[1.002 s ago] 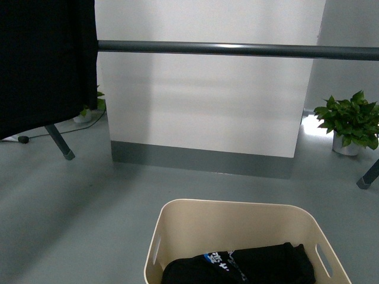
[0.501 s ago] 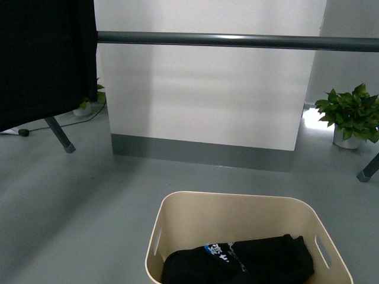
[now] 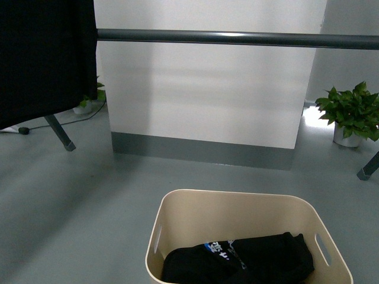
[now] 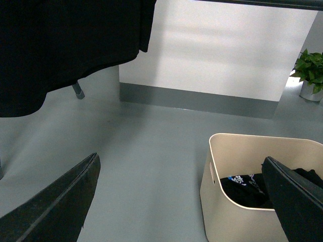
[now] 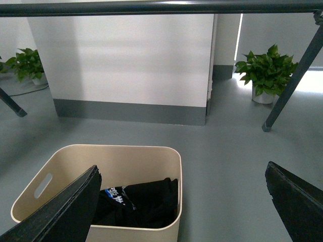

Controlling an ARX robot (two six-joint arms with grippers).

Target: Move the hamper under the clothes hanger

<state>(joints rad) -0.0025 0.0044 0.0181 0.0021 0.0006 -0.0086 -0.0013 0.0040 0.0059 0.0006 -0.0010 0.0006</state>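
Note:
The beige hamper stands on the grey floor at the bottom of the front view, with a black garment lying inside. Above and beyond it runs the clothes hanger's dark grey bar, with angled legs at the sides. Neither arm shows in the front view. My left gripper is open; one finger is over the hamper, the other over bare floor beside it. Open as well, my right gripper has one finger over the hamper and one over the floor, below the bar.
A black cloth hangs from the bar's left end. A white wall with a grey skirting stands behind the rack. Potted plants sit on the floor at the right and behind the left leg. A rack leg slants down at the right.
The bar, wall and hamper have all slid slightly up the front view, so more of the hamper shows. Most of that shift came in the first half second.

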